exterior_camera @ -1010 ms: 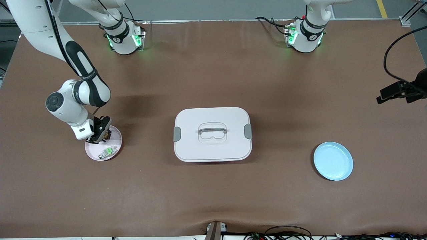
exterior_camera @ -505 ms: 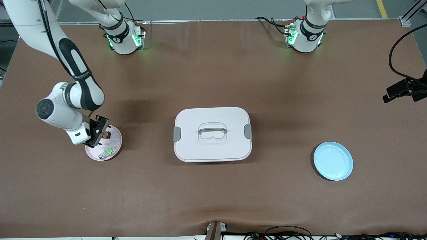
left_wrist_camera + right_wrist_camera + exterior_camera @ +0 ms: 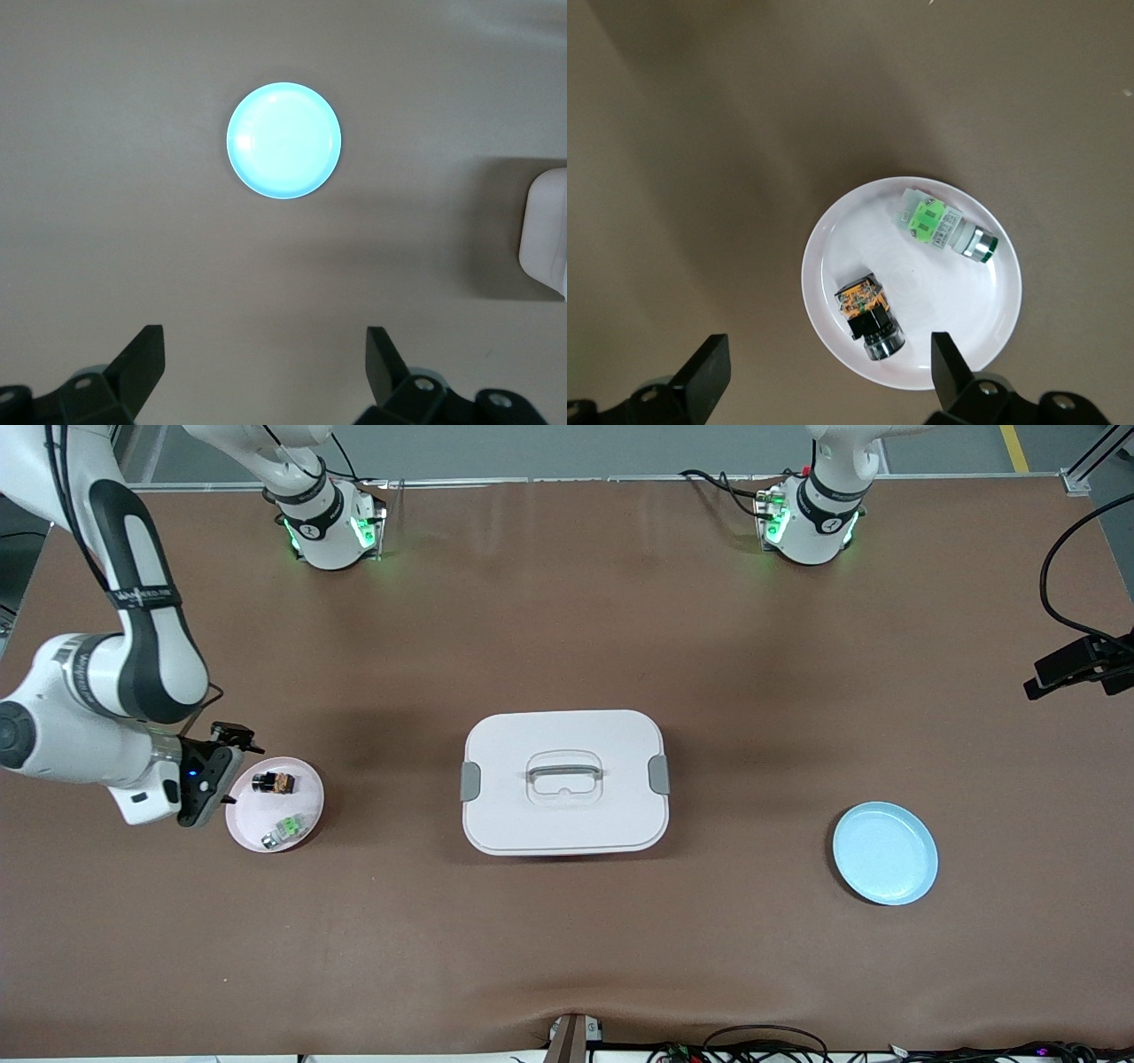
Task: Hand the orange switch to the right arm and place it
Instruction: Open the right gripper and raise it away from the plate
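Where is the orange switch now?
The orange switch lies on the pink plate at the right arm's end of the table, beside the green switch, which is nearer the front camera; the open right gripper hangs beside the plate.

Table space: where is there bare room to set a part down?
The blue plate is bare, with open tabletop between it and the white box. The pink plate is crowded: orange switch, green switch, and the open right gripper at its edge.

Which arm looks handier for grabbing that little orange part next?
Right, probably. The right gripper hangs open beside the pink plate holding the orange switch. The left gripper is open above the blue plate.
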Robot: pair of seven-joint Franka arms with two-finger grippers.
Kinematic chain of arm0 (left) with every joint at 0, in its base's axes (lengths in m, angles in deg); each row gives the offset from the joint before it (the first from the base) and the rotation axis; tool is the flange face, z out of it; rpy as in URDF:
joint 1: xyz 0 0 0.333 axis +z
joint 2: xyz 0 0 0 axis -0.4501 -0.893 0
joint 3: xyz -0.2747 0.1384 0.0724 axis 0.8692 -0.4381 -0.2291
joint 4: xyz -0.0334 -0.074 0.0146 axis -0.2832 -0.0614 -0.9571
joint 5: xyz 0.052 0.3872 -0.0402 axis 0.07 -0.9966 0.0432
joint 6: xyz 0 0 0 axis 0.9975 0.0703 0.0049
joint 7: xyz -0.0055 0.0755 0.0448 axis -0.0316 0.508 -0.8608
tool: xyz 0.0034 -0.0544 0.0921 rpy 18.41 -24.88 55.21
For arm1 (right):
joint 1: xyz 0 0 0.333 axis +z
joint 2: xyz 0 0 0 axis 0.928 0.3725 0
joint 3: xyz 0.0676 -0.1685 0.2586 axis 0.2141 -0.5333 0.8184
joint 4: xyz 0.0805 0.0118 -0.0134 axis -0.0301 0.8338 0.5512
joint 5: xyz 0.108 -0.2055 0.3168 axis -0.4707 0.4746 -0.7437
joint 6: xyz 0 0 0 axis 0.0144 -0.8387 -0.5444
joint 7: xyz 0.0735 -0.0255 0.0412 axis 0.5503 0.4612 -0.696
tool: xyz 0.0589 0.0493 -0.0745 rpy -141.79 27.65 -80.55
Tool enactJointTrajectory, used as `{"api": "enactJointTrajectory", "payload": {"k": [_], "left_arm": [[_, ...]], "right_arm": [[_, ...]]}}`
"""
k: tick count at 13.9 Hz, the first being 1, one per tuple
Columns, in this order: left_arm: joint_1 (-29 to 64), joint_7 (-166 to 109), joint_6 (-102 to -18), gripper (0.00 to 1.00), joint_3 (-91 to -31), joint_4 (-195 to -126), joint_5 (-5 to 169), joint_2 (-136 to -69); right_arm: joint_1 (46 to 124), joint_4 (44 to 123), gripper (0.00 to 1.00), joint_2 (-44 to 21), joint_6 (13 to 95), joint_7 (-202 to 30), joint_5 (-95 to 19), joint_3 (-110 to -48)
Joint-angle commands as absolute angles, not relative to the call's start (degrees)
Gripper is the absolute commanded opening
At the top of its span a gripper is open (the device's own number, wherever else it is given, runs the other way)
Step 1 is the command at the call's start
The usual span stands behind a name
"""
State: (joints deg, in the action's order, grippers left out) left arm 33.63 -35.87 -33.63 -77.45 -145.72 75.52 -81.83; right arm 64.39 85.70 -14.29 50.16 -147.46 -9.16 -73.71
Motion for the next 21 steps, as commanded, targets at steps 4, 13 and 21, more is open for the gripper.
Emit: {"api": "enactJointTrajectory", "payload": {"k": [4,13,21], "left_arm": [[33.43,-36.47,-33.69,1.0,-77.48,-144.84,75.25,-82.03],[33.34,-36.56,-33.69,1.0,-77.39,-144.84,75.25,-81.85],[33.43,-36.74,-33.69,1.0,-77.21,-144.75,75.25,-81.85]], "right_arm": [[63.56,75.34,1.0,-13.89,41.98,-139.61,-7.0,-73.14],[66.18,58.2,1.0,-14.16,25.12,-102.03,3.1,-72.87],[66.37,50.45,1.0,-15.55,22.12,-88.52,3.11,-72.7]]}}
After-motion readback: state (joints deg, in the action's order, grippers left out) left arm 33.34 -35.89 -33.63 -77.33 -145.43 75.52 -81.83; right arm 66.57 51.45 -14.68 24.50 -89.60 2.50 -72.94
